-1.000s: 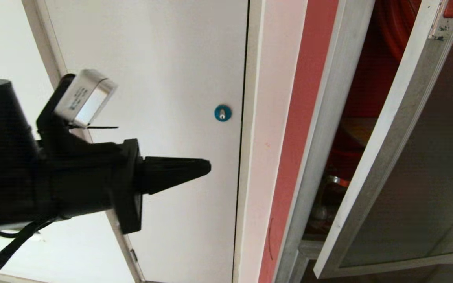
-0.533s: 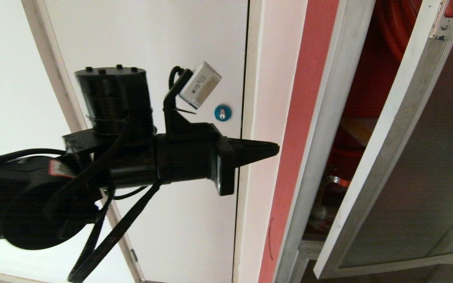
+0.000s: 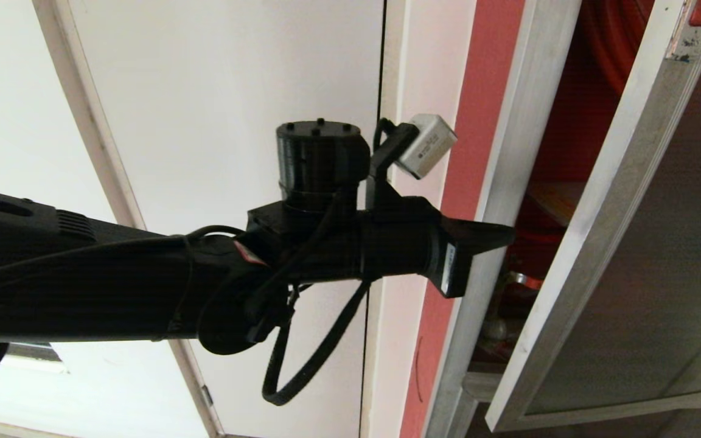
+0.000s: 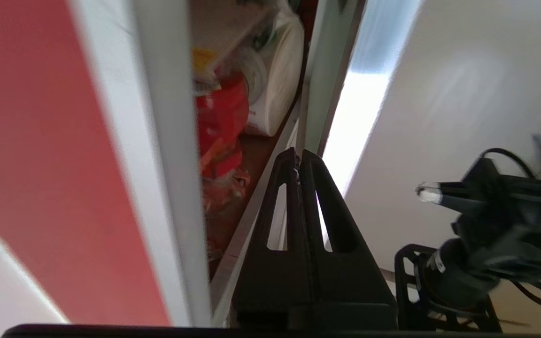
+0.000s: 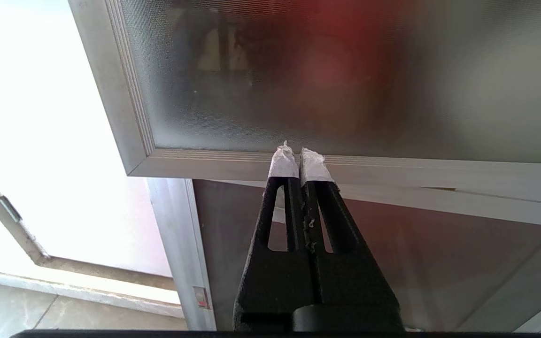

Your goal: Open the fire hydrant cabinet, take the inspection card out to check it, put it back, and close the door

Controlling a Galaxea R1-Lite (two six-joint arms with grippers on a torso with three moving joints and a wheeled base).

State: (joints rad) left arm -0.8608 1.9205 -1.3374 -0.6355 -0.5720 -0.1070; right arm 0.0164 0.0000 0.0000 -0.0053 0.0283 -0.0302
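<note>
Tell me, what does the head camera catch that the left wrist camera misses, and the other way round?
Only the head view shows much of the left arm, with its shut left pincer at the cabinet's opening, and the white panel door beside it.

Only the left wrist view looks closely into the gap: the red valve, a white rolled hose, and what seems to be the parked right arm.

Both show the cabinet's red side, its silver frame and the open door.

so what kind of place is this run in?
Likely an indoor corridor or utility area of a building: a wall-mounted fire hydrant cabinet with its dark-glass door ajar, a red hose reel inside, and a plain white panel door beside it.
</note>
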